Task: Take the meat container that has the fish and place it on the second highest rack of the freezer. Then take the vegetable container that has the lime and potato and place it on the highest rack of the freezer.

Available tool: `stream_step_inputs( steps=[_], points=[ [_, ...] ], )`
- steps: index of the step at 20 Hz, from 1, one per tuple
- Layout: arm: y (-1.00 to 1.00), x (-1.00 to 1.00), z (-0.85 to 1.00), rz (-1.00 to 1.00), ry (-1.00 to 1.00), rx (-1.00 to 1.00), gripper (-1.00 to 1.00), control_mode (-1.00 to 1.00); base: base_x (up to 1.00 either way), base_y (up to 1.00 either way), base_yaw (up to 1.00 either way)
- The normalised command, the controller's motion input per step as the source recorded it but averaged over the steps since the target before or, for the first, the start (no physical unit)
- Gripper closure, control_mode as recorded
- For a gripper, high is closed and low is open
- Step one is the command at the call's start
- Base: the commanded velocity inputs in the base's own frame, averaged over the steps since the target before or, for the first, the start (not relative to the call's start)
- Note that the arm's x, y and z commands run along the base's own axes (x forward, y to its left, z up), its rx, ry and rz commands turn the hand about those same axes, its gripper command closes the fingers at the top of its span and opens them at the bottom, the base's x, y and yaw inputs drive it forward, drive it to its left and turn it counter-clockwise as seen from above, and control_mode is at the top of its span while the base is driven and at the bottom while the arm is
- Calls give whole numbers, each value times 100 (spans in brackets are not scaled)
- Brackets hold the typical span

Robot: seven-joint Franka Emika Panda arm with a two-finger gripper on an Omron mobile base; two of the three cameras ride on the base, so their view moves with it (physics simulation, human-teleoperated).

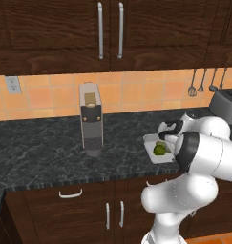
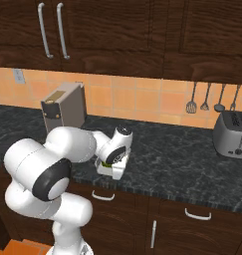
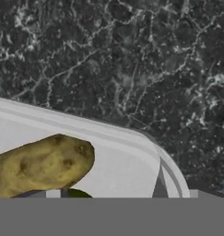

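Pale smooth vegetable container, rounded corner, holds a lumpy tan potato on speckled black counter; claw state unclear.

The dark speckled stone countertop carries a tall grey-and-cream upright appliance, a shallow pale grey-white rectangular tray near the front edge, and a grey metal toaster.

A dark, white-veined stone finish was shown by the counter. The vegetable container looked smooth, matt plastic. The potato was dull and pitted. Brushed metal was suggested by the toaster.
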Motion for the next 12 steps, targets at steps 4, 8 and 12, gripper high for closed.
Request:
stream_step_inputs(
  steps=[4,8,12],
  points=[
    [0,-22,-60,0,3,0,-100,-100,0,0,0],
    [0,-23,-54,0,1,0,-100,-100,0,0,0],
    [0,0,-58,0,5,0,-100,-100,0,0,0]
  ],
)
